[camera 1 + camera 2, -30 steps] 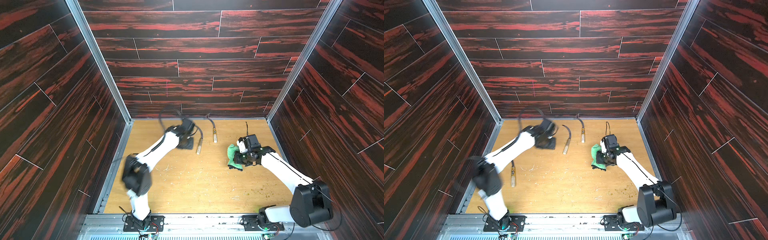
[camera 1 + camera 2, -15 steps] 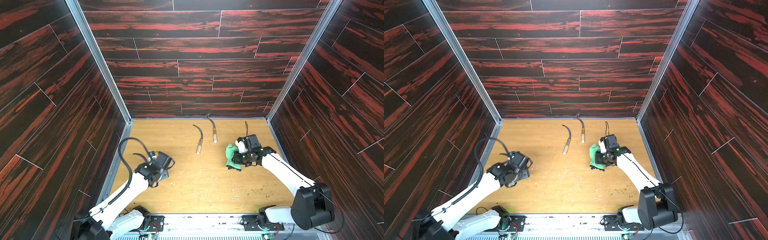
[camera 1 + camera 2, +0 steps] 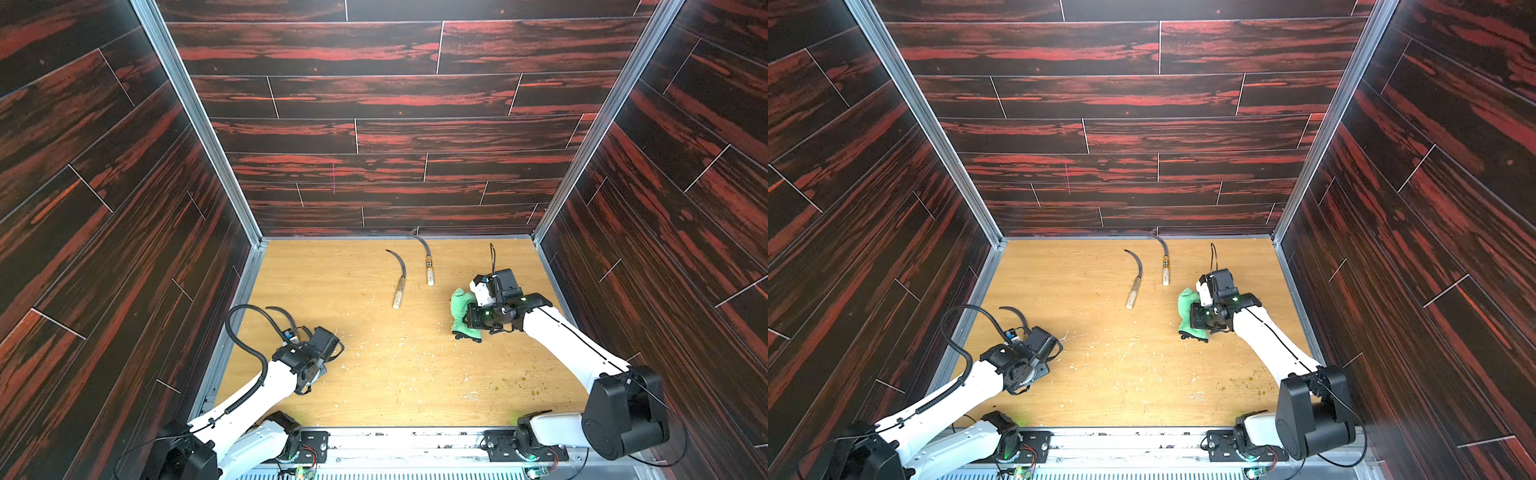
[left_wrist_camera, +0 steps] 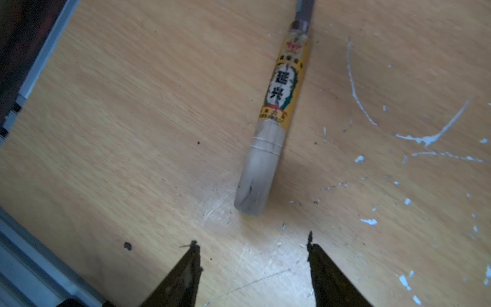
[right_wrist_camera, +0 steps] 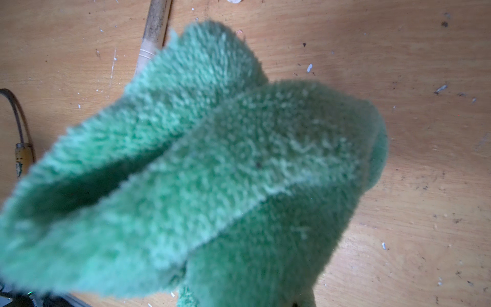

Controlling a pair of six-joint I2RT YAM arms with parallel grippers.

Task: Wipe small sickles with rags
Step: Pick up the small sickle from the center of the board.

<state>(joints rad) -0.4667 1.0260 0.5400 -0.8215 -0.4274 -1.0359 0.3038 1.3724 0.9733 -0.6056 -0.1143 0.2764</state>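
Since one second ago the left arm has swung back from the far centre of the pale wooden tabletop point(image 3: 407, 386) to its near-left area. The left fingers point(image 4: 180, 281) stand spread and empty, just short of the handle end of a yellow-labelled small sickle point(image 4: 268, 148) lying near the left edge (blade tip out of the wrist view). The right fingers point(image 3: 468, 319) are pressed together, pinching the fluffy light green rag point(image 3: 461, 301) toward the right edge. A plain-handled sickle point(image 3: 398, 286) and a banded sickle point(image 3: 428, 266) lie side by side, apart, at the far edge's middle.

Fluffy cloth rag point(image 5: 212, 159), wooden sickle handle point(image 4: 262, 164)
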